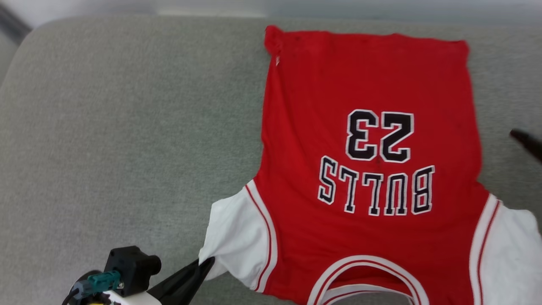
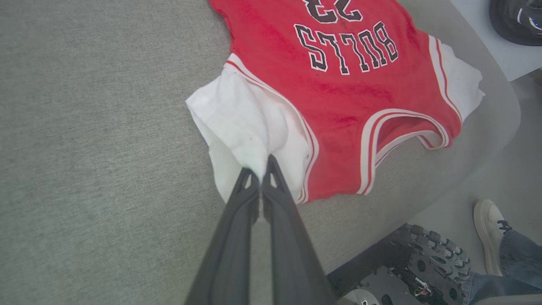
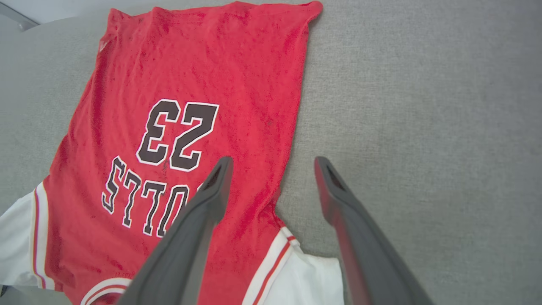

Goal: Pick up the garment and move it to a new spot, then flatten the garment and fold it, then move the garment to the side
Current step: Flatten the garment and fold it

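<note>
The garment, a red jersey T-shirt with white sleeves and black "BULLS 23" lettering, lies spread flat on the grey padded surface, collar toward me. My left gripper is at the lower left, shut on the edge of the garment's white left sleeve. In the left wrist view the left gripper pinches that sleeve, which is bunched up at the tips. My right gripper stands open above the garment, over its right side edge, holding nothing. One of its fingertips shows at the right edge.
The grey surface stretches wide and bare to the garment's left. Its rounded front edge is close to the collar. Below that edge are the robot's wheeled base and a person's shoe.
</note>
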